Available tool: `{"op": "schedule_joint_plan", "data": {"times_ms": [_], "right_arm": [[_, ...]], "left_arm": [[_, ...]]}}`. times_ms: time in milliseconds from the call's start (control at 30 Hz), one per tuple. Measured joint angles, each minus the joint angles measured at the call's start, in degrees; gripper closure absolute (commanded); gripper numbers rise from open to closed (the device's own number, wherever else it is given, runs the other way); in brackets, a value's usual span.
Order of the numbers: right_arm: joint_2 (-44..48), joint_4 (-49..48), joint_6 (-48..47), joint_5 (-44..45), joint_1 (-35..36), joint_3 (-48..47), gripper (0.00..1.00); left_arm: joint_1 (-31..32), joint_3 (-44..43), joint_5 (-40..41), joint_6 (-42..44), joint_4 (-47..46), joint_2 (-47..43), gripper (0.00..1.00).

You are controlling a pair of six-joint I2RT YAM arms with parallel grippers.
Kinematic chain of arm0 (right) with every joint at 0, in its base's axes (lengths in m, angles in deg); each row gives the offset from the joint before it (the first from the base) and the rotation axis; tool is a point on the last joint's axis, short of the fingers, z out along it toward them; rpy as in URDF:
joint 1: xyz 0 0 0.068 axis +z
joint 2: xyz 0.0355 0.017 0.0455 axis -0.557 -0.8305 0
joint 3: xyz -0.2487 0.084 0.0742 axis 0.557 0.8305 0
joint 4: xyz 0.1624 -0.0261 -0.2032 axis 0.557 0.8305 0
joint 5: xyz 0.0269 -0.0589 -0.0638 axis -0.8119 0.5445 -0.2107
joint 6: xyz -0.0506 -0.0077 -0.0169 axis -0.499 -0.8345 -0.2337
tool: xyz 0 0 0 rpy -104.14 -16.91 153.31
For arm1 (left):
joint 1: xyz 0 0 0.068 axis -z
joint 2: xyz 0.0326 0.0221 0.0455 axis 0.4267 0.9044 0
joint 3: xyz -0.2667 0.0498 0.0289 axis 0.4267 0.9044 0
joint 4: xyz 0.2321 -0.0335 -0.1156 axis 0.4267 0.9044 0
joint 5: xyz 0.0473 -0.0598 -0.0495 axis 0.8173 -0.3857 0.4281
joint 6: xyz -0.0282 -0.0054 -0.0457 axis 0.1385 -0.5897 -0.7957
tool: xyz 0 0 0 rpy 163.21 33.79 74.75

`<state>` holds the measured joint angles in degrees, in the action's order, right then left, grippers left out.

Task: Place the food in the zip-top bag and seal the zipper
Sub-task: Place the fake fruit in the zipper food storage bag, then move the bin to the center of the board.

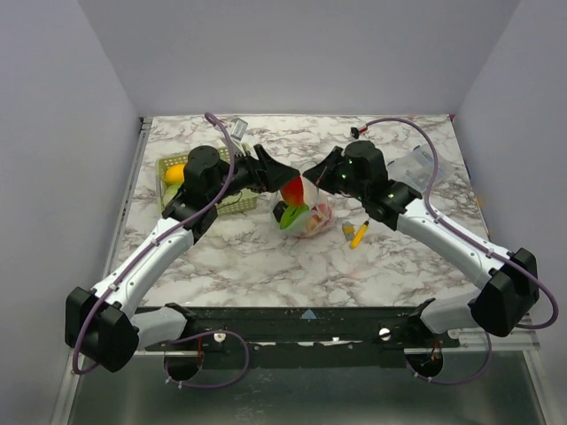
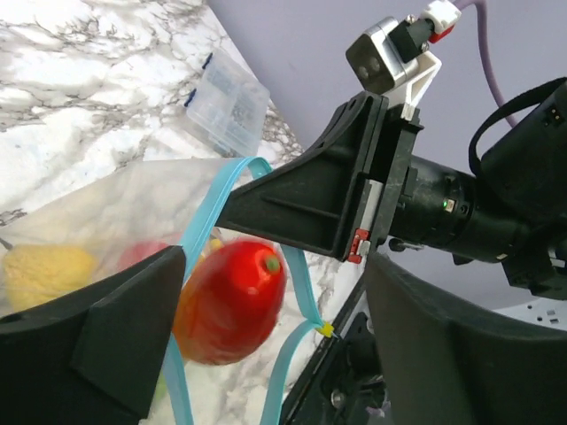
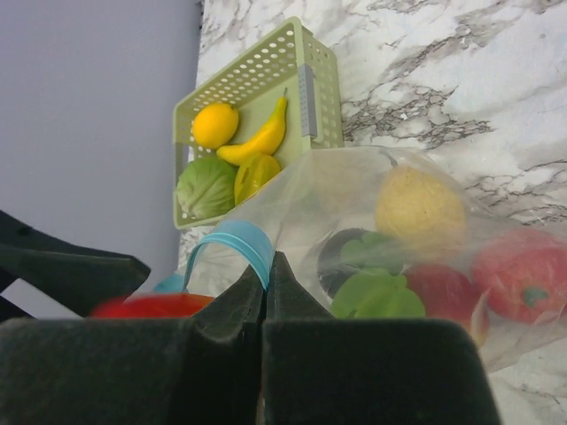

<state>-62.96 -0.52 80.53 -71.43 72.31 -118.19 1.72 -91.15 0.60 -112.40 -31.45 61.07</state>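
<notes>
Now, left side first: green basket (image 3: pixel 266 49) at the table's left, holding a lemon (image 3: pixel 215 124), a banana (image 3: pixel 261 137), a cabbage (image 3: pixel 205 186) and a yellow-green piece (image 3: pixel 255 174) we cannot name. So the loading is not finished.

Left gripper (image 1: pixel 288 177) hangs at the bag mouth with its jaws spread wide. The red-orange toy fruit (image 2: pixel 232 297) sits beyond them, inside the loop of the zipper (image 2: pixel 199 230), and the far finger is plainly clear of it. We read the fruit as let go, resting in the mouth and not yet down among the rest.

Zip-top bag (image 1: pixel 312 220) lies mid-table between the two arms. It already holds a bumpy yellow piece (image 3: pixel 419 211), green pieces (image 3: pixel 376 297) and a red tomato-like one (image 3: pixel 523 274).

Right gripper (image 3: pixel 266 266) is clamped tight on the blue zipper strip and holds that edge up, which makes the opening.

Further right, apart from the bag: a yellow stick with a black tip (image 1: pixel 356 234), not part of the load.

Judgement for this step:
- Back the left gripper straight out along its approach; the strip runs just beside the near finger and could snag.
- The right pinch should not slacken — the soft film would likely fold shut over the fruit.
- If the fruit perches on the rim, nudge it inward before fetching the next piece.
- Seal only once the basket food is in.
</notes>
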Motion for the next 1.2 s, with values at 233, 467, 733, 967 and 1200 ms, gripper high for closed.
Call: {"op": "schedule_joint_plan", "data": {"times_ms": [233, 467, 733, 967, 1200], "right_arm": [[0.2, -0.59, 2.75, -2.36, -2.27, -0.04, 1.0], [0.24, -1.46, 3.19, -3.17, -3.58, 1.7, 1.0], [0.24, -1.75, 2.73, -5.18, -4.42, 3.58, 1.0], [0.24, -1.97, 0.83, -6.51, -4.42, 3.56, 1.0], [0.24, -2.01, -0.68, -6.6, -4.46, 3.56, 1.0]], "left_arm": [[0.04, -1.27, 0.52, 1.99, 2.54, 0.72, 0.02], [-2.78, -8.85, 1.14, 6.34, 10.95, 0.76, 0.04], [-13.86, -13.79, 7.65, 9.35, 25.51, 3.04, 0.01], [-23.26, -17.35, 20.65, 9.64, 39.5, 10.16, 0.01], [-30.42, -17.35, 31.3, 5.05, 48.11, 16.17, 0.01]]}}
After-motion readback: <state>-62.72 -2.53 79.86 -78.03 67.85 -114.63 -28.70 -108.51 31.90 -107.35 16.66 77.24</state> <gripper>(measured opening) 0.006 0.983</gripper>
